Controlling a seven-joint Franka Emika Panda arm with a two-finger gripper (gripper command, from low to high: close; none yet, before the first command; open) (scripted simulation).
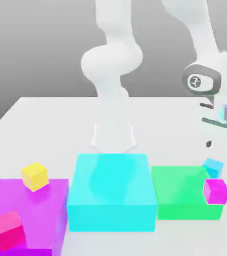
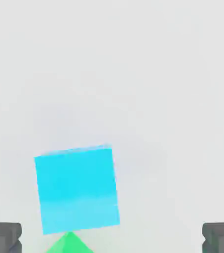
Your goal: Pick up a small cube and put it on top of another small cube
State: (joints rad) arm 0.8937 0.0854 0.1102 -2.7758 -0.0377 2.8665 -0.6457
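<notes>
**Pincer spread wide above the small cyan cube at the counter's right side**

The white counter (image 1: 45, 120) has much bare surface behind the row of blocks, running back to its far edge; the arm's base (image 1: 113, 137) stands just behind the big cyan block. Along the near side the blocks sit close together: a big magenta block (image 1: 45, 210) at the exterior view's left, a big cyan block (image 1: 113, 192) in the middle, and a lower green block (image 1: 183, 192) at the right. The cyan and green blocks look to be touching; the magenta one is just beside the cyan.

The small cube (image 1: 213, 166) is bright cyan-blue with plain glossy faces, far smaller than the blocks. It rests on the counter just behind the green block's far right corner; in the hand view that green corner (image 2: 69, 243) pokes in beside it. A tiny magenta cube (image 1: 216, 191) sits at the green block's right edge, near the small cube.

The pincer (image 1: 222, 149) hangs above the small cube with its dark fingertips (image 2: 3, 236) far apart, holding nothing.

A yellow cube (image 1: 35, 176) and a pink cube (image 1: 10, 230) lie on the magenta block, well apart.
</notes>
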